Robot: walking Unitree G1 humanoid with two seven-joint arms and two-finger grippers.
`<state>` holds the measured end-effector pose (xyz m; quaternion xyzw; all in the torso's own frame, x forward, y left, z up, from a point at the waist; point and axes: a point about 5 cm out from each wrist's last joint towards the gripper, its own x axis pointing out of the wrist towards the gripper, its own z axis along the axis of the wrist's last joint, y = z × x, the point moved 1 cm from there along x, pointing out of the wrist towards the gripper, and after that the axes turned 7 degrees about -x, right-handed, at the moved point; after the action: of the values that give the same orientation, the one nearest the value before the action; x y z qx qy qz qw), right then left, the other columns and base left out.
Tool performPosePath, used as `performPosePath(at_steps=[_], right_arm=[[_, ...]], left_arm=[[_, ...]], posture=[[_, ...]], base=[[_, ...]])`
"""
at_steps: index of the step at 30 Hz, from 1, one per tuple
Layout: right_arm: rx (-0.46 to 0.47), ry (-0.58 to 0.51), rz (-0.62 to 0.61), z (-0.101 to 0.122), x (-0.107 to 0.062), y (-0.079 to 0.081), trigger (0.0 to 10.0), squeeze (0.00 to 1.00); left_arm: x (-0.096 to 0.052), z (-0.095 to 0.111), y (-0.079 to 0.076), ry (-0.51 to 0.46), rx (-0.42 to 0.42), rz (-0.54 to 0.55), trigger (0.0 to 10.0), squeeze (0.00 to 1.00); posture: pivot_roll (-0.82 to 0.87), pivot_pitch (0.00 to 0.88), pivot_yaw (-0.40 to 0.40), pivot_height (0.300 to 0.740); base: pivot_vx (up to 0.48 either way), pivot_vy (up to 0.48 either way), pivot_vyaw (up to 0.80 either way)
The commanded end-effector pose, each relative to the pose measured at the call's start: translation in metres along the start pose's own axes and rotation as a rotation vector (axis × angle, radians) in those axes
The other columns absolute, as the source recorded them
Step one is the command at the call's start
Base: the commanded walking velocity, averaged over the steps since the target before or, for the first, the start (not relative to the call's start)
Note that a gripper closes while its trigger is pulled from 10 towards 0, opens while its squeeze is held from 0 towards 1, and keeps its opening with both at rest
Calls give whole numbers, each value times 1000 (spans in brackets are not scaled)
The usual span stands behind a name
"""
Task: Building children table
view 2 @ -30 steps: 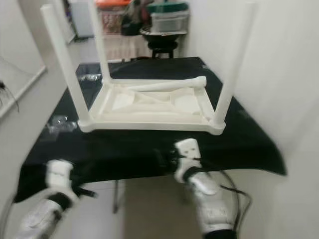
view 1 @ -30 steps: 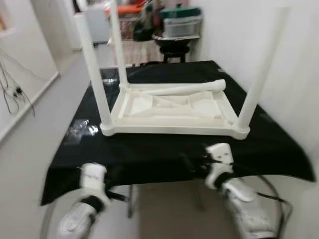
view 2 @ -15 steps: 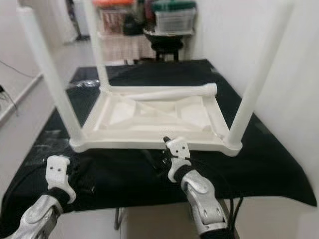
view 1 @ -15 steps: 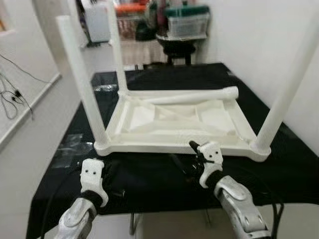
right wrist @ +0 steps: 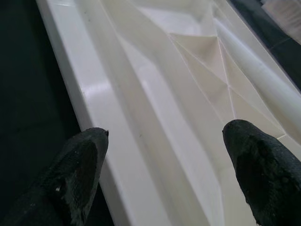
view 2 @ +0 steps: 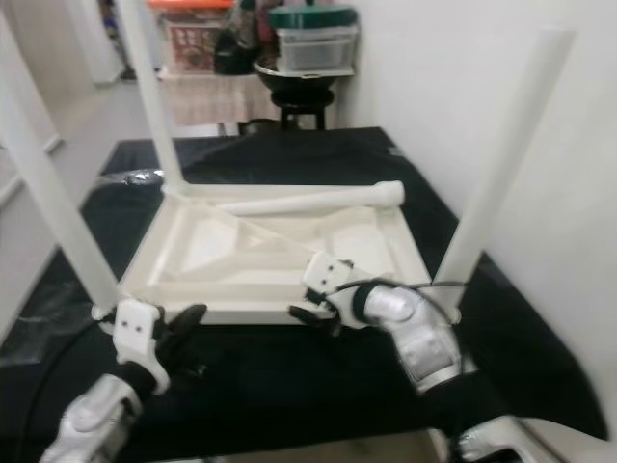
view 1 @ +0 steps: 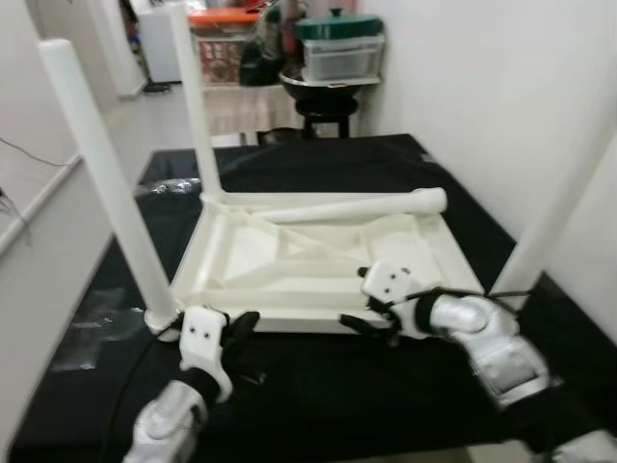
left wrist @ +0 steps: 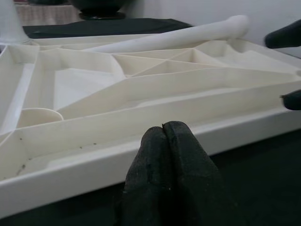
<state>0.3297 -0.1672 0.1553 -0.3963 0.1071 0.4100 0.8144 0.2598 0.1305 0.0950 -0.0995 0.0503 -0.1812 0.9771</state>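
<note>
Lying upside down on a black cloth [view 1: 318, 386], the white plastic children's table [view 1: 318, 260] has three legs standing up from its corners, their tops cut off or blurred against the pale wall. A fourth leg [view 1: 337, 204] lies loose across the far edge of the ribbed underside. The right gripper [view 1: 371, 313] is at the near rim, its two black fingers [right wrist: 75, 174] spread apart with the rim between them in the right wrist view, not clamped. The left gripper [view 1: 236, 328] sits just before the near rim by the near-left leg, its fingers [left wrist: 169, 165] pressed together on nothing. Bins and a stool [view 1: 323, 106] beyond the cloth are too blurred for any writing to be read.
</note>
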Motion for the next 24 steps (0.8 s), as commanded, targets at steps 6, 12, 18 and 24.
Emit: performPosePath(at_steps=[6,12,18,24], right_arm=[[-13,197,155,-13,-5,-8,10000,0],[71,324,181,-20,8,-3,10000,0],[116,362,239,-22,15,9,2000,0],[136,400,260,-23,18,9,0,0]], left_arm=[[-2,-6,-2,26,-6,0,10000,0],[-4,-6,-3,25,-7,-1,10000,0],[-5,-6,-4,22,-7,1,10000,0],[-5,-6,-4,18,-8,5,10000,0]], posture=[[-105,0,-23,740],[-99,0,-27,740],[-96,0,-31,740],[-94,0,-36,740]], base=[[0,0,0],[0,0,0],[0,0,0],[0,0,0]])
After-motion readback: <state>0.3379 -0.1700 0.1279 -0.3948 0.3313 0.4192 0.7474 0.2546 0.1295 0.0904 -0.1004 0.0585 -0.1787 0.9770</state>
